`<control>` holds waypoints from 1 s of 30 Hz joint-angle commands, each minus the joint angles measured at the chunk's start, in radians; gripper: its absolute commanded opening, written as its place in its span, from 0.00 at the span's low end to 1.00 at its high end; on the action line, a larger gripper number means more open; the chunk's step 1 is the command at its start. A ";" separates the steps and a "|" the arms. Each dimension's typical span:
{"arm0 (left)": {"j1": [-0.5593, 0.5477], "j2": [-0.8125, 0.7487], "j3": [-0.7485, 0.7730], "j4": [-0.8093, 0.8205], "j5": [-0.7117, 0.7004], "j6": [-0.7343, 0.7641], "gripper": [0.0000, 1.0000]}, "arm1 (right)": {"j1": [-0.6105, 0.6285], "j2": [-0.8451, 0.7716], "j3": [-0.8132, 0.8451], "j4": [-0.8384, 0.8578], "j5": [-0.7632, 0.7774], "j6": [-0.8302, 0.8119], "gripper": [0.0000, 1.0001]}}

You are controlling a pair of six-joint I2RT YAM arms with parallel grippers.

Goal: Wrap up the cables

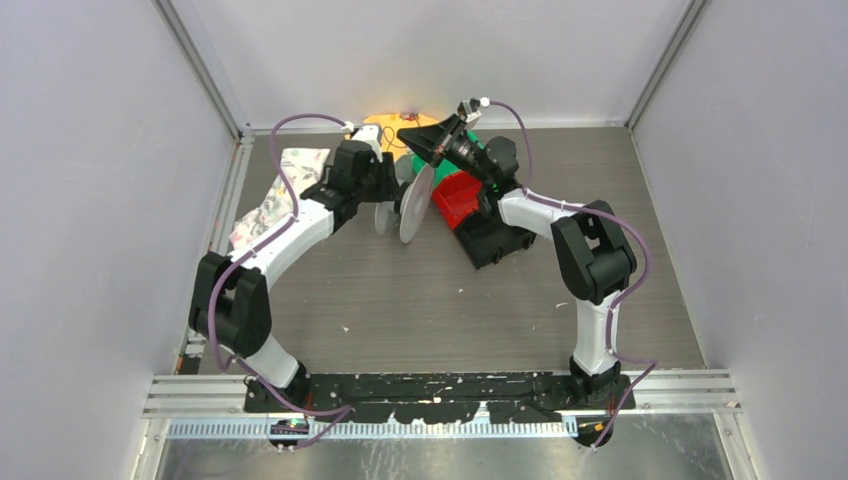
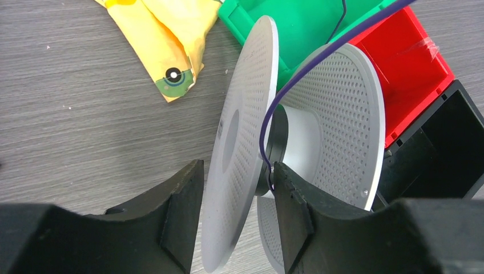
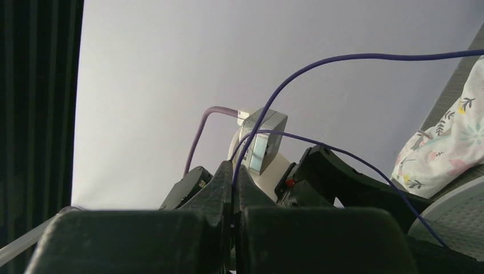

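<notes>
A grey perforated spool (image 2: 342, 108) stands on edge in the middle of the table (image 1: 415, 200). My left gripper (image 2: 238, 166) straddles its near flange, one finger outside and one between the flanges by the hub, but isn't closed on it. The thin purple cable (image 2: 267, 123) runs from the hub up past the far flange. My right gripper (image 3: 234, 169) is shut on the cable (image 3: 297, 73), which leaves between its fingertips and arcs away to the right. In the top view the right gripper (image 1: 408, 132) is raised behind the spool, above the bins.
Green (image 2: 302, 23), red (image 2: 411, 68) and black (image 2: 439, 148) bins sit to the right of the spool. A yellow bag (image 2: 165, 40) lies at the back. A floral cloth (image 1: 275, 195) lies at the table's left edge. Walls enclose the table on three sides.
</notes>
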 commanded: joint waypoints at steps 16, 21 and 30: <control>0.002 0.017 0.029 -0.001 -0.028 0.007 0.44 | 0.004 -0.024 0.059 0.050 -0.013 0.021 0.00; 0.000 0.014 0.034 0.000 -0.029 -0.004 0.25 | 0.004 -0.025 0.054 0.045 -0.016 0.018 0.01; 0.001 0.015 0.070 -0.072 -0.057 -0.002 0.01 | -0.012 -0.019 0.023 0.040 -0.007 0.010 0.01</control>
